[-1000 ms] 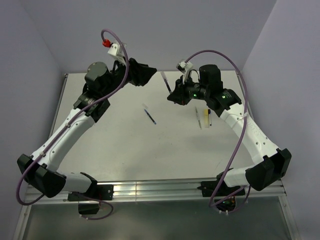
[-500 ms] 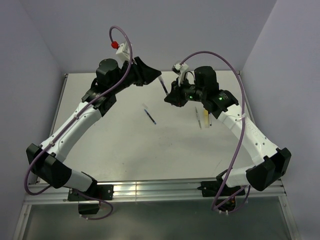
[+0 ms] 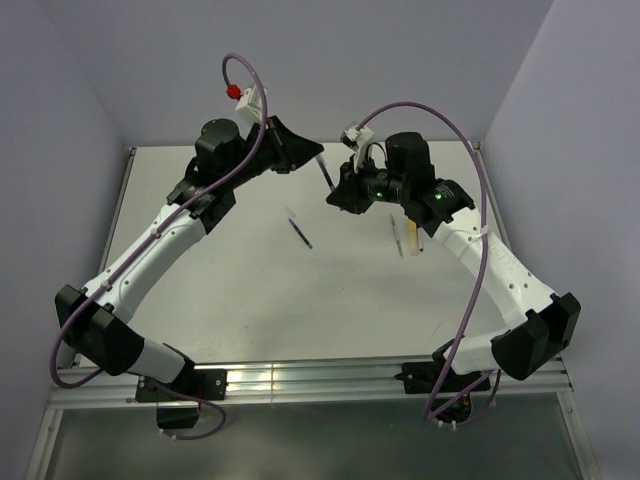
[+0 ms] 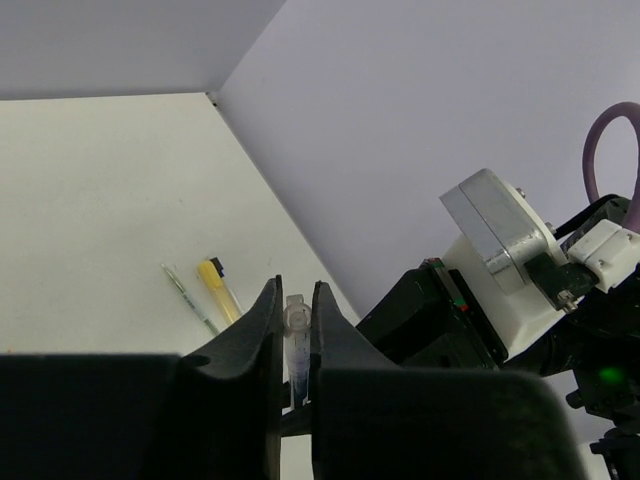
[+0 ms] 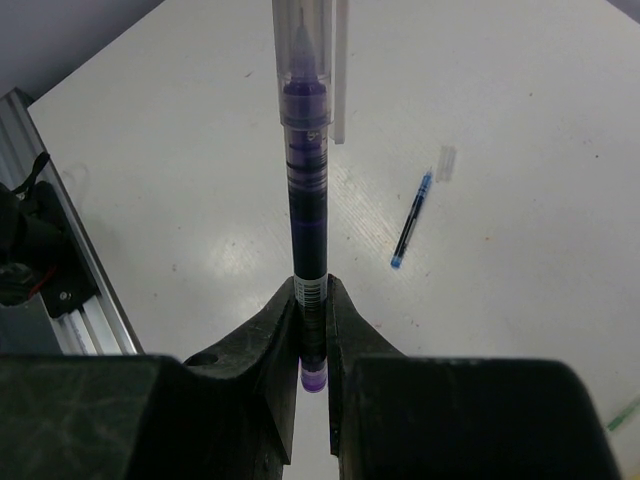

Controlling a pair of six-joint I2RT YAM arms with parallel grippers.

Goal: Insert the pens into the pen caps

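Step in hand: capping the first pen; the clear cap (image 5: 305, 50) already covers the tip of the dark pen (image 5: 308, 230), both held in the air between the two grippers.
Next move: push pen and cap together along one axis until seated, then release.
Right gripper (image 5: 312, 330): nearly closed, clamped on the pen's lower end, the pen standing up across its fingertips.
Left gripper (image 4: 295, 330): narrowed around the clear cap; firm contact is hard to confirm.
Tabletop (image 5: 520, 120): below the right gripper, a thin blue pen (image 5: 411, 219); beyond the left gripper, a yellow marker (image 4: 211, 277).
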